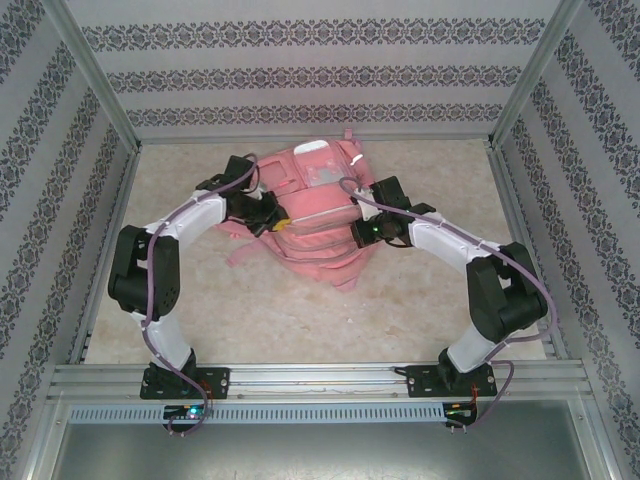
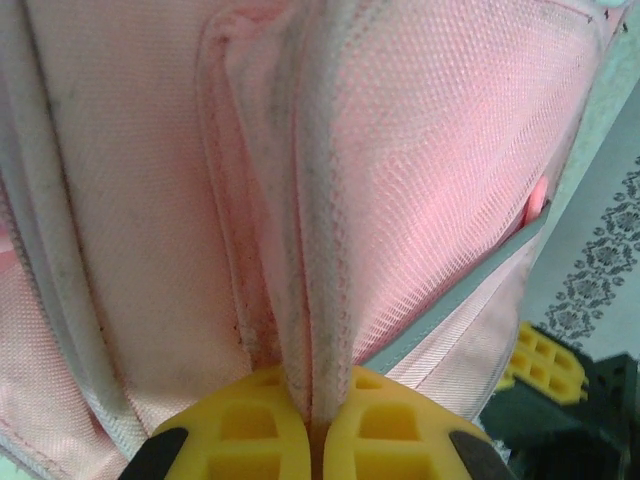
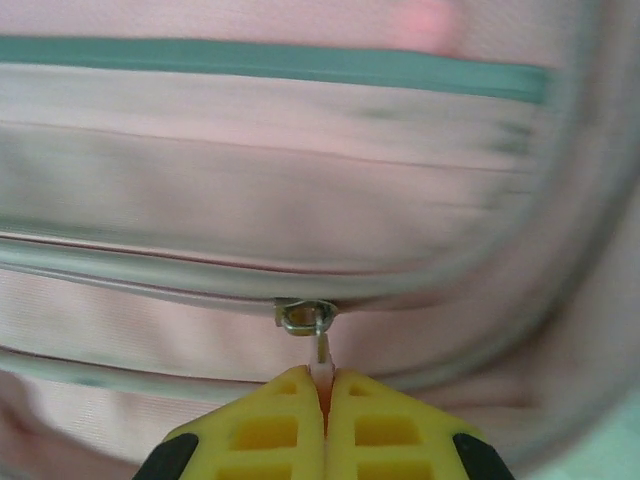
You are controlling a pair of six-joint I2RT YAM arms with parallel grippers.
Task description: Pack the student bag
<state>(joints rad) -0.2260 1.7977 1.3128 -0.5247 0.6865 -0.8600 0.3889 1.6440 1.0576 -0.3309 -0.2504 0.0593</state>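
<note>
The student bag (image 1: 312,200) is a large pink backpack lying flat mid-table between both arms. At the bag's left side, my left gripper (image 1: 277,223) is shut on it. In the left wrist view its yellow fingertips (image 2: 250,425) pinch a pale piped seam (image 2: 318,300) of the bag (image 2: 120,200) beside a mesh panel (image 2: 450,160). My right gripper (image 1: 358,232) is at the bag's right side. In the right wrist view it (image 3: 323,385) is shut on the pale pull tab (image 3: 321,362) of a metal zip slider (image 3: 303,317) on a closed zip line.
The bag rests on a beige marbled tabletop (image 1: 420,300) boxed in by patterned walls (image 1: 300,70) and metal frame posts (image 1: 100,260). A rail (image 1: 320,380) runs along the near edge by the arm bases. The right gripper's yellow finger (image 2: 545,362) shows beyond the bag.
</note>
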